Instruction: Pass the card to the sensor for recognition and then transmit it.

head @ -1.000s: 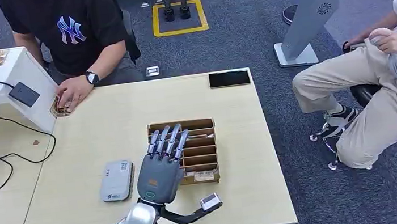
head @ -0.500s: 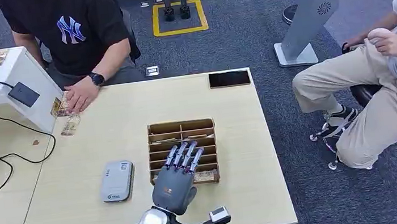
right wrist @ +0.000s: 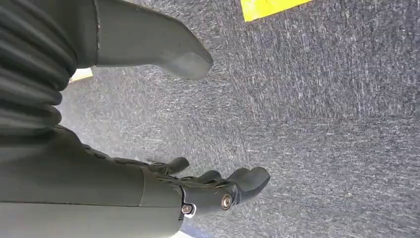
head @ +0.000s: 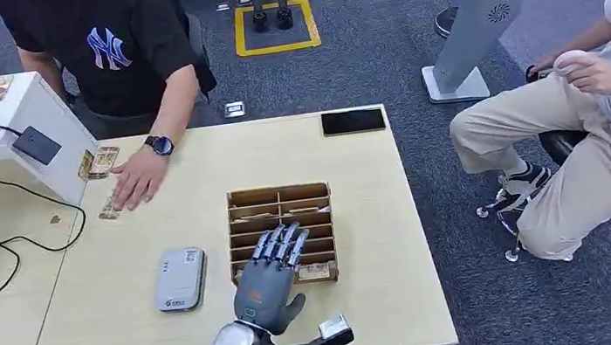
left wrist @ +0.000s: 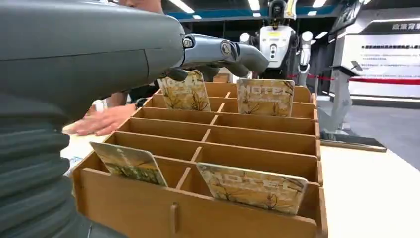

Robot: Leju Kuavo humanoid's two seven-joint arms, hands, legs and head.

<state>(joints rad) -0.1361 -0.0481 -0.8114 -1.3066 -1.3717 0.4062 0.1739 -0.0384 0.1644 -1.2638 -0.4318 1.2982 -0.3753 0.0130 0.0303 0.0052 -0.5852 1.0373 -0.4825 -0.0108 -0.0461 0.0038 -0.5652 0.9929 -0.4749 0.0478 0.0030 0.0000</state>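
My left hand [head: 269, 275] hovers over the front rows of a wooden card rack [head: 278, 195], fingers stretched out and holding nothing. One patterned card [head: 315, 270] lies in the rack's front right slot. In the left wrist view, my fingers [left wrist: 218, 49] reach above the rack [left wrist: 148, 208], where two cards [left wrist: 130, 163] [left wrist: 252, 186] lean in the near row and two more [left wrist: 184, 91] [left wrist: 265, 96] stand at the back. A grey card reader [head: 180, 278] lies left of the rack. My right hand [right wrist: 163, 191] hangs over carpet, fingers apart and empty.
A person's hand [head: 137, 177] rests on the table beside loose cards [head: 103, 160] and a white box with a black sensor pad [head: 37, 145]. A black phone [head: 353, 121] lies at the far edge. Cables run at the left. Another person sits at the right.
My left hand has come down lower over the rack. The person's hand moved from the white box out onto the table, leaving cards behind.
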